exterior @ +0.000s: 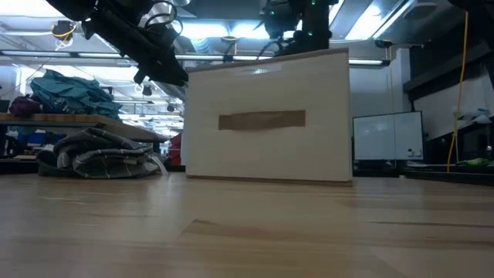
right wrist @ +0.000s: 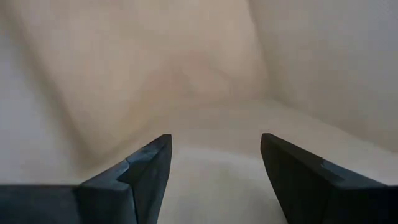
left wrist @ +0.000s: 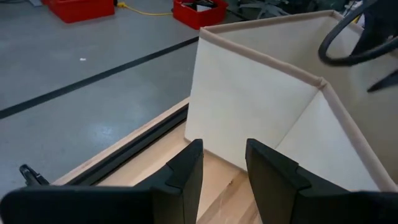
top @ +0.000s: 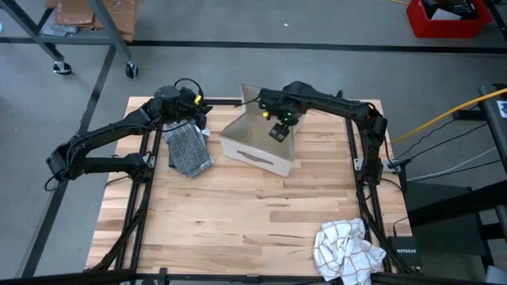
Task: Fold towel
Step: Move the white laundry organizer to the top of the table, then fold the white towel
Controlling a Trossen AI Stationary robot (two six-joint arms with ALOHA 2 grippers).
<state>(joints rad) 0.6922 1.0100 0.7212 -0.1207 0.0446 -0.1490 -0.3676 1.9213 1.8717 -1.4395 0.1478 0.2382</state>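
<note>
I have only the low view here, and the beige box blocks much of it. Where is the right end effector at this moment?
Observer: The right end effector hangs over the inside of the box. It is open and holds nothing.
Operator: And the left one? I see only a dark arm at the top.
Observer: The left end effector is open and empty. It points at an outside corner of the box, above the folded dark checked towel.
Operator: Is there a second towel?
Observer: Yes, a crumpled white checked towel lies at the table's right corner on your camera's side.
</note>
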